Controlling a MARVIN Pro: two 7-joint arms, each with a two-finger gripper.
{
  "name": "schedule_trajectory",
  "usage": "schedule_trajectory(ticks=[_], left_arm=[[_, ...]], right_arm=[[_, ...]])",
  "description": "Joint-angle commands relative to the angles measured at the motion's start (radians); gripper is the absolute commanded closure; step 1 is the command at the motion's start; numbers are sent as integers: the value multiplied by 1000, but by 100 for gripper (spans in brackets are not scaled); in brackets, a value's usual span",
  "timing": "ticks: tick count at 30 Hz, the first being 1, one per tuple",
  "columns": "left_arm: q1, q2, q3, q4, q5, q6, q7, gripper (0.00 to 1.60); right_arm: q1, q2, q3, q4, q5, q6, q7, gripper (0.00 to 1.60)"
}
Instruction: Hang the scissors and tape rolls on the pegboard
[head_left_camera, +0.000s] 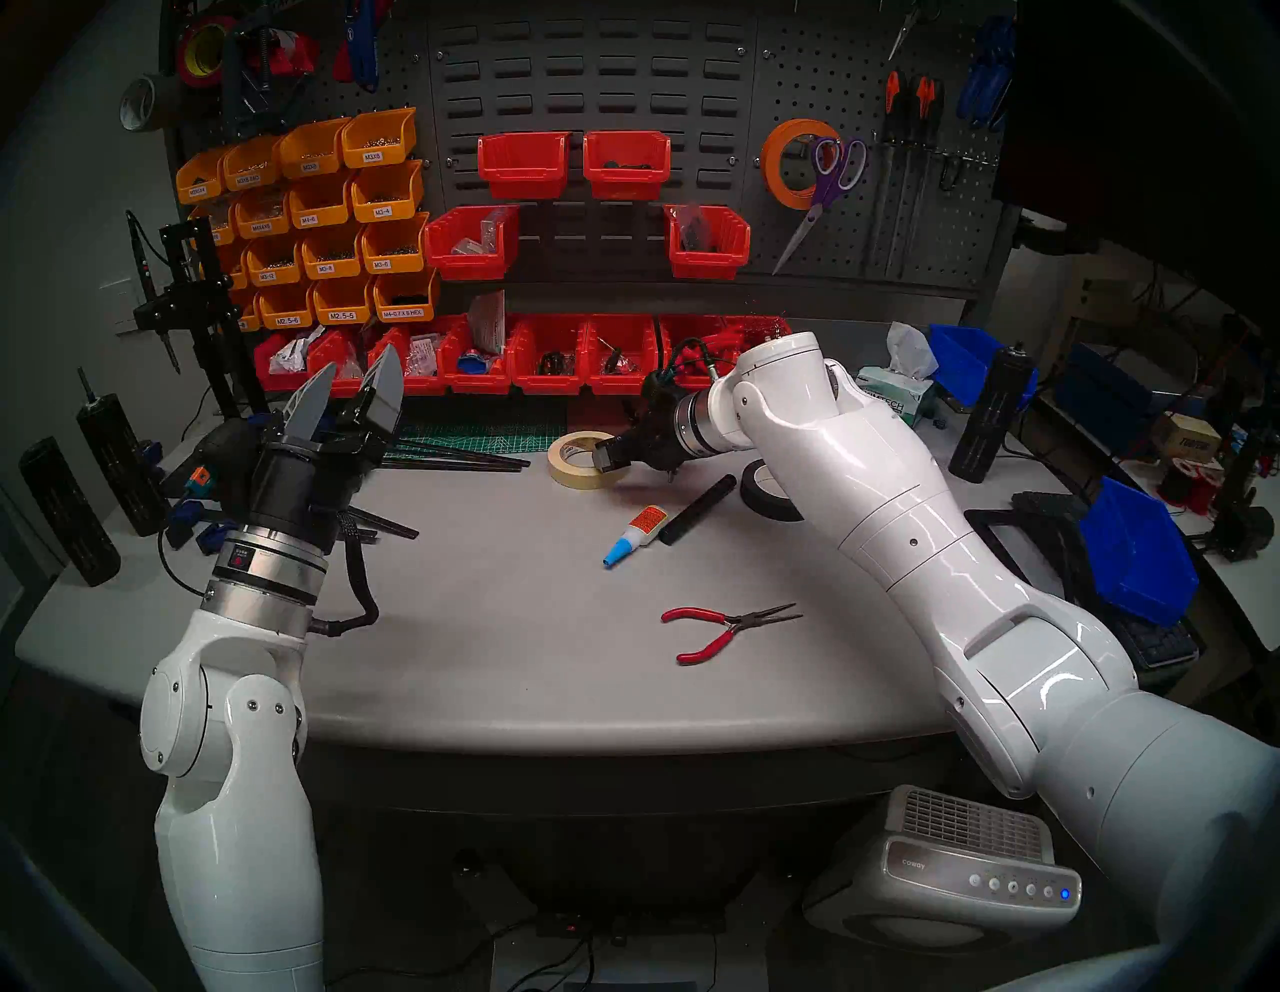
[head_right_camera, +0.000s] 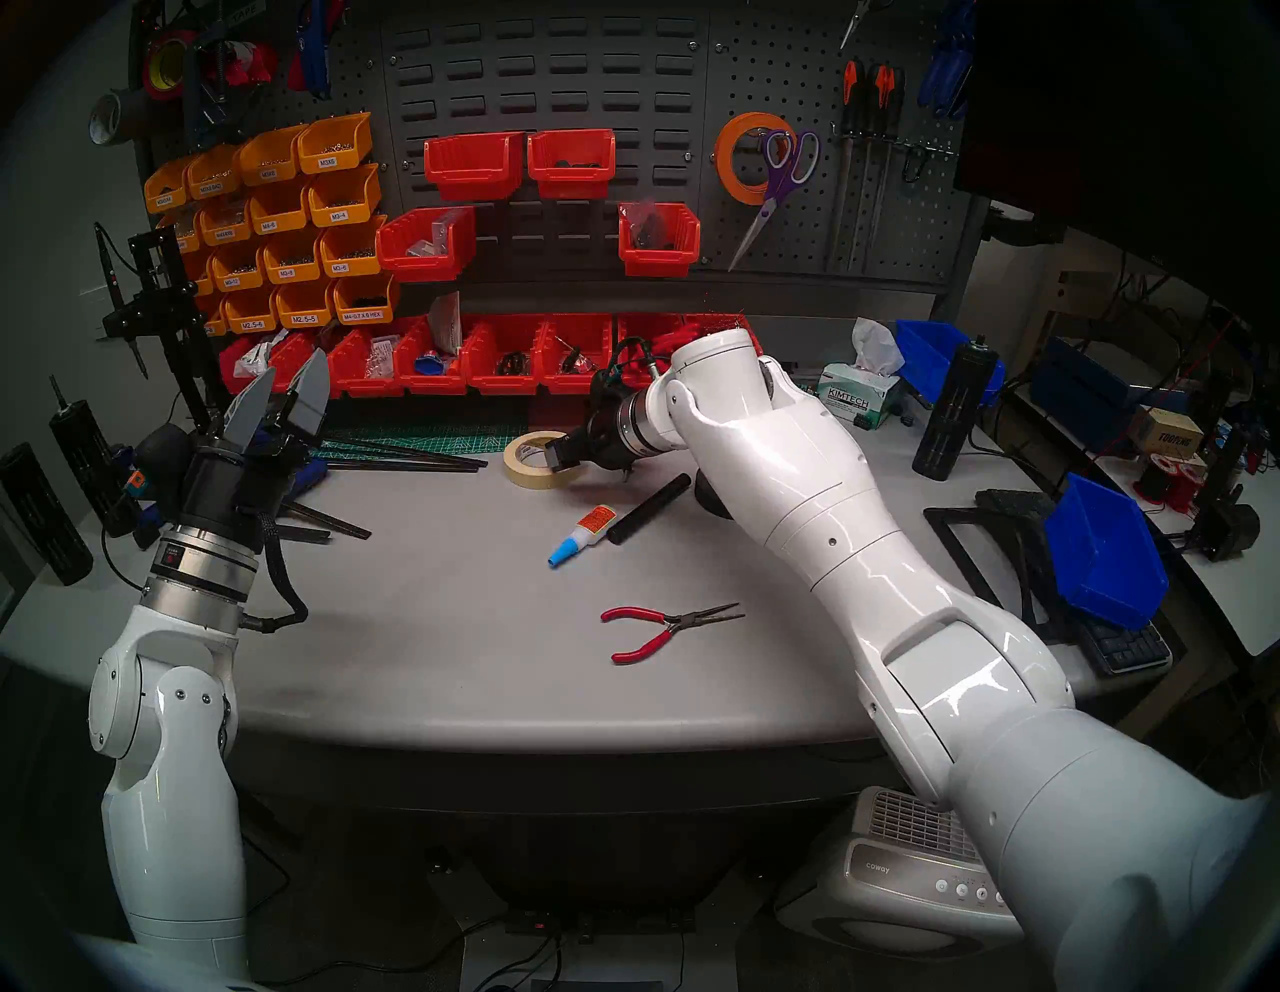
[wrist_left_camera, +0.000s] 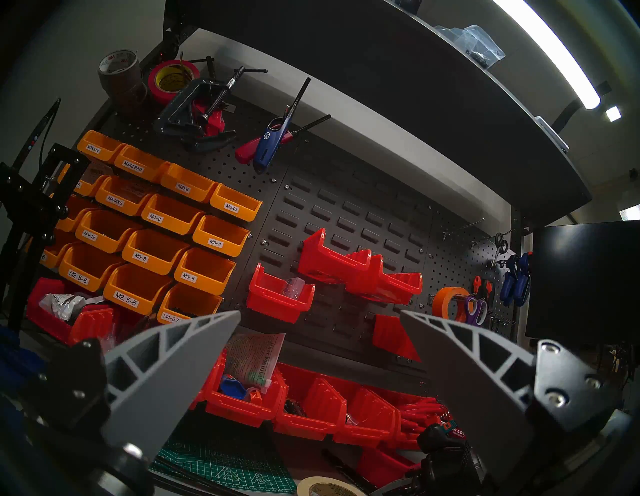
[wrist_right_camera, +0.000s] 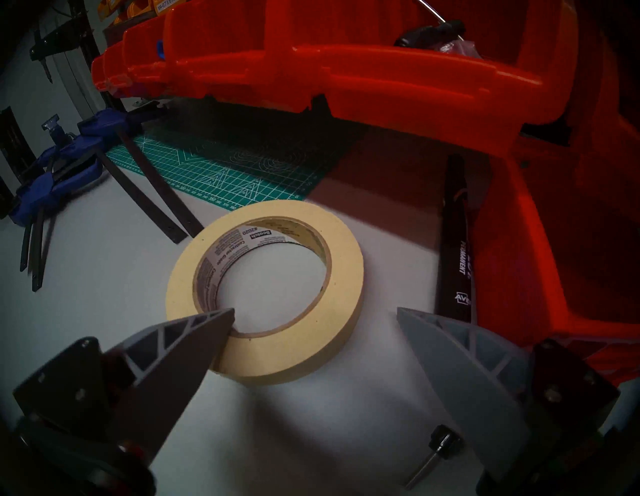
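Left arm (head_left_camera: 228, 727): I have it raised at my left side, elbow bent, forearm upright. Left gripper (head_left_camera: 357, 384): tilted up and forward, jaws spread wide, holding nothing. Right arm (head_left_camera: 921, 554): stretched forward and across toward centre, wrist angled down. Right gripper (wrist_right_camera: 315, 318): jaws wide apart, nothing clamped, one fingertip (wrist_right_camera: 221, 320) low at the tabletop.

In the head views the right arm (head_left_camera: 831, 443) covered part of the black tape roll (head_left_camera: 762, 493) on the table (head_left_camera: 485, 623), and the right gripper (head_left_camera: 609, 454) hid part of the right edge of the cream tape roll (head_left_camera: 571, 457). In the left wrist view that cream roll was cut off by the bottom edge. The scissors (wrist_left_camera: 476, 308) there looked tiny, their blades perhaps behind a finger (wrist_left_camera: 460, 356). Bin contents stayed too dim to name.
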Motion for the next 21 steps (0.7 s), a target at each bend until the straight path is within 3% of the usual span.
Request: schedule_trajectory(ticks=[1,21], left_arm=[[-16,1,3,-30,-1,-10,-3,0],[-16,0,3,-31,0,-11,-3,0]], right_arm=[[62,-6,1,-1,-9,-7,11,0],[78,-2,-37,39,-44,-23,57,0]])
